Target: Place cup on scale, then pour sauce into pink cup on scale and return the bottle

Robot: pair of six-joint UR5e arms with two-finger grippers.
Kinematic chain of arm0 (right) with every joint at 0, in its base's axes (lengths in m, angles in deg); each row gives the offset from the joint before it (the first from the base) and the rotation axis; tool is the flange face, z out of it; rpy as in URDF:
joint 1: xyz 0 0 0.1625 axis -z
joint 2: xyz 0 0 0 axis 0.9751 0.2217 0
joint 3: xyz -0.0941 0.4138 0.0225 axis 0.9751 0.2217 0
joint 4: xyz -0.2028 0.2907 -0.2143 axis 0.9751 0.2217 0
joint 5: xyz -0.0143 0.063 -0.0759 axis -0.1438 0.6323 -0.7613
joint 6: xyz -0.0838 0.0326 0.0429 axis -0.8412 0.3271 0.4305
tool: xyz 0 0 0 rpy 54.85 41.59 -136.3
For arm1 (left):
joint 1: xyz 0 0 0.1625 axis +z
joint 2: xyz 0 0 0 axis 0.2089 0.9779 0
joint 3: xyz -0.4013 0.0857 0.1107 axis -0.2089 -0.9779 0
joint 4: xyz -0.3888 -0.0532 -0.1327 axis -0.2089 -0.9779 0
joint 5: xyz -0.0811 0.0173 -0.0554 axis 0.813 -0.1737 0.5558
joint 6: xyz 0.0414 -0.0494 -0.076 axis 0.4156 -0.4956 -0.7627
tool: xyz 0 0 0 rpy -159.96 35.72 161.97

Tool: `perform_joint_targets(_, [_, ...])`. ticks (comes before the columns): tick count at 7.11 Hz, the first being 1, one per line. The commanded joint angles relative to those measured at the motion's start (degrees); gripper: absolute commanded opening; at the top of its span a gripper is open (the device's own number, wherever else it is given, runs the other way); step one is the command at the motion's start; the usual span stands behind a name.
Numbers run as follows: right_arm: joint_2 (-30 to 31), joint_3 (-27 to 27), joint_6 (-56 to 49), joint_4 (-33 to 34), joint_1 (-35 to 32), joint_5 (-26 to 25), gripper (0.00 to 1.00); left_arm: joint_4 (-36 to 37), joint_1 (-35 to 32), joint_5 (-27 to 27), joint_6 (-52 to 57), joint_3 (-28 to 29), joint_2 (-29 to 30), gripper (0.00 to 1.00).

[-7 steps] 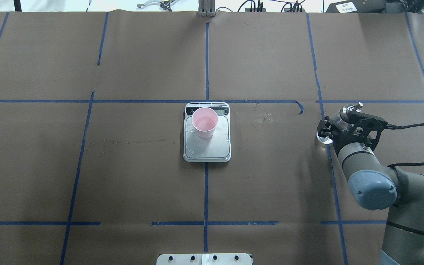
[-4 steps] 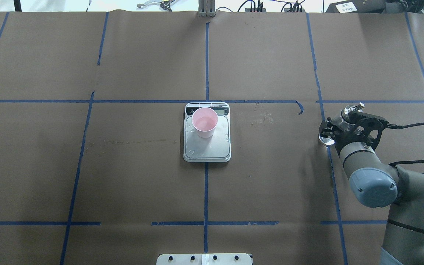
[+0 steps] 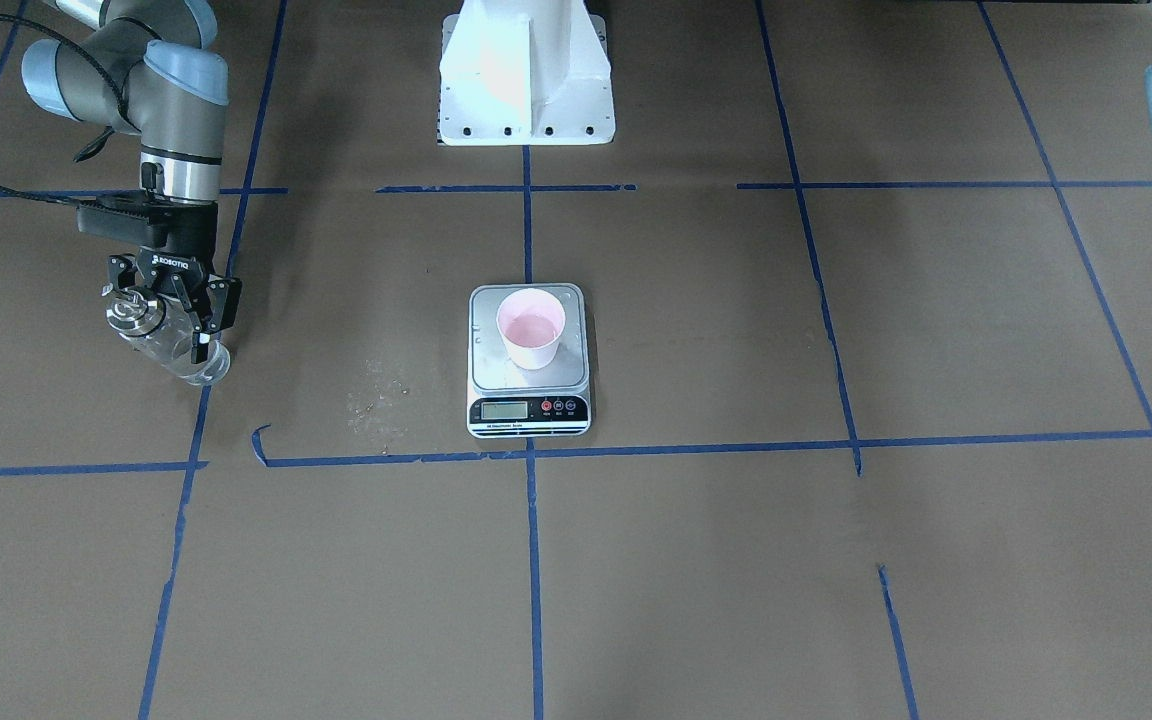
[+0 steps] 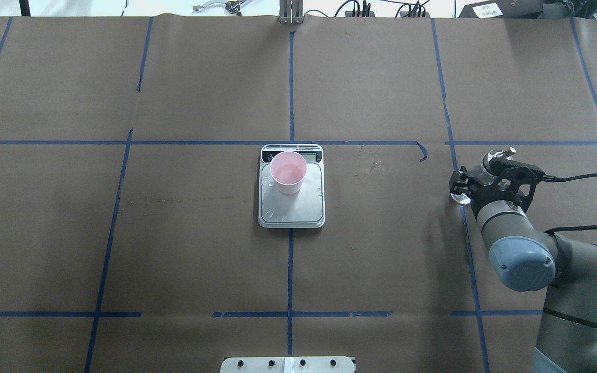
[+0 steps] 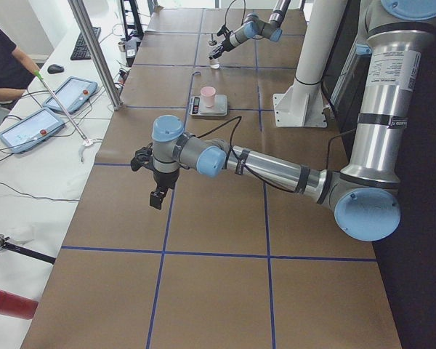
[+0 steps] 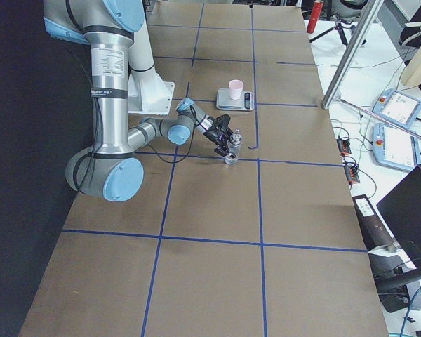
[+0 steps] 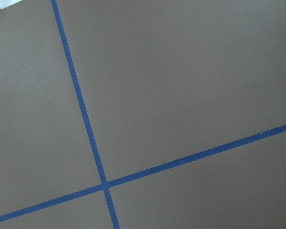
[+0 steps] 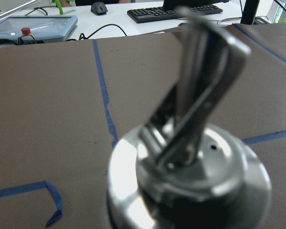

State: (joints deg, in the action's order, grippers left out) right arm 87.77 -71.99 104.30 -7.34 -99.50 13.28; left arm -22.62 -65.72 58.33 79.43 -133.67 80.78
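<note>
The pale pink cup stands upright on the far part of the scale's silver plate, with clear liquid inside; it also shows in the front view behind the scale's display strip. Drops lie on the plate. My right gripper is shut on the clear bottle, far to the right of the scale. The bottle stands upright, its base on the paper and its silver spout up. The spout fills the right wrist view. My left gripper hangs over bare paper; I cannot tell whether it is open or shut.
The white robot base stands on the near side of the scale. Blue tape lines grid the brown paper. A pale stain lies between the scale and the bottle. A metal post and an operator's desk with tablets border the far side.
My right gripper has shifted a little to the right with the bottle, and the bottle's base has sunk slightly onto the paper. The cup and scale have not moved.
</note>
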Motion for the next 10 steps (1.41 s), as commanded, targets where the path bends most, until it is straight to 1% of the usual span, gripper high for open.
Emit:
perform_joint_targets(1, [-0.10,-0.39,-2.50,-0.03,-0.27,0.65,1.00,-0.07,-0.09,0.00,-0.07,0.00,0.00,1.00])
perform_joint_targets(3, [0.07,-1.35,-3.83,0.06,-1.32,4.24,1.00,-0.07,-0.09,-0.09,0.02,0.00,0.09,1.00])
perform_joint_targets(4, [0.77,-3.70,-5.93,1.02,-2.81,9.05,1.00,-0.07,-0.09,-0.09,0.02,0.00,0.09,1.00])
perform_joint_targets(5, [0.78,-8.60,-7.17,7.20,-5.00,16.14,1.00,-0.07,-0.09,-0.09,-0.07,0.00,0.09,1.00])
perform_joint_targets(6, [0.60,-14.57,-10.23,15.70,-6.41,22.39,1.00,-0.07,-0.18,-0.09,0.02,0.00,0.09,1.00])
perform_joint_targets(7, [0.52,-17.85,-13.56,21.97,-7.47,28.63,1.00,-0.07,-0.18,0.00,-0.07,0.00,-0.08,1.00])
perform_joint_targets(8, [-0.01,-18.57,-16.47,24.99,-9.05,34.79,1.00,-0.07,-0.18,0.00,0.02,0.00,-0.08,1.00])
perform_joint_targets(9, [-0.19,-20.41,-22.41,28.76,-11.76,43.46,1.00,-0.07,-0.35,0.00,0.02,-0.09,-0.08,1.00])
perform_joint_targets(10, [-1.67,-21.91,-28.82,34.19,-17.88,55.03,1.00,-0.07,-0.35,0.00,0.02,-0.09,-0.08,1.00])
